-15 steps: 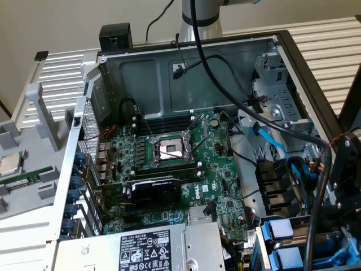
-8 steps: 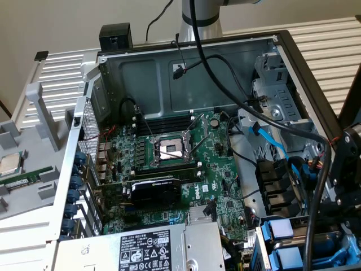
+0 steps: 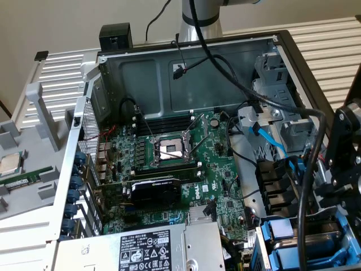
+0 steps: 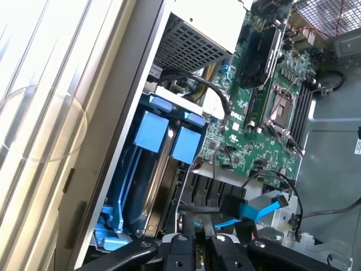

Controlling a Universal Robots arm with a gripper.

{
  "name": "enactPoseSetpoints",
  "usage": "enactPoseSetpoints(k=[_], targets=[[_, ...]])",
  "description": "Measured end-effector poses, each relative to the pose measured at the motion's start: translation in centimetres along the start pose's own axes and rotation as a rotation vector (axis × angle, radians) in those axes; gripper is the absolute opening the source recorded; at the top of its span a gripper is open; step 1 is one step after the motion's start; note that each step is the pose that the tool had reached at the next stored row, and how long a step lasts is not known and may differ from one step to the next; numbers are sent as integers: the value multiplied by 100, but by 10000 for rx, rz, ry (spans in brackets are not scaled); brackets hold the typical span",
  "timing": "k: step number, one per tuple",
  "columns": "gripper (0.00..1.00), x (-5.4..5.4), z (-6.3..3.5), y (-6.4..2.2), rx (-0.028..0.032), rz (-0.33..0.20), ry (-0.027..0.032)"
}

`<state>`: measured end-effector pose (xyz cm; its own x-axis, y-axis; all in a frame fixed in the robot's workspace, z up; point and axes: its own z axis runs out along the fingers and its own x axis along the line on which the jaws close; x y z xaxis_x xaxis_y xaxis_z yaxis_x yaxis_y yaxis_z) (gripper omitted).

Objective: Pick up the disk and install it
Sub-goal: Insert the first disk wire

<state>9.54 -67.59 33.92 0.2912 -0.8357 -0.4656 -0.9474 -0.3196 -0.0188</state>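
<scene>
1. Jaws of the gripper (image 4: 204,248): drawn almost together, fingertips close, nothing clamped between them.
2. Gripper station: right edge of the exterior view, over the lower right corner of the open case (image 3: 197,62), well apart from the motherboard (image 3: 231,192) at frame centre.
3. The disk (image 4: 159,195): standing on edge in that lower right corner, clipped in a blue carrier (image 4: 153,130), against the case side wall.
4. Governing relation: disk ahead and to the left of the jaws and near them, apart from the fingertips, not touching.
5. Long axis of the disk: from the carrier's blue tab back toward the fingertips, roughly in line with the jaws' reach rather than across it.
6. Second blue carrier (image 4: 187,144): just beside the first, on the motherboard side; probably, though not certainly, the wall-side unit as the task's own.
7. One arm only; no question of a nearer hand.
8. Legible writing: "DELL" in white on the motherboard.
9. Power supply (image 3: 197,243), bottom centre of the exterior view: black-and-white label with rows of safety marks, text too small to read.
</scene>
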Motion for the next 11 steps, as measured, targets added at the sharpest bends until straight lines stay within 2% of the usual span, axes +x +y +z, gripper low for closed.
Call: enactPoseSetpoints(k=[4,6,8,11], targets=[[16,-83,-8,-3,-68,31,228],[16,-119,-5,-7,-115,52,387],[16,-155,7,-16,-182,82,611],[16,-203,29,-30,-320,146,1062]])
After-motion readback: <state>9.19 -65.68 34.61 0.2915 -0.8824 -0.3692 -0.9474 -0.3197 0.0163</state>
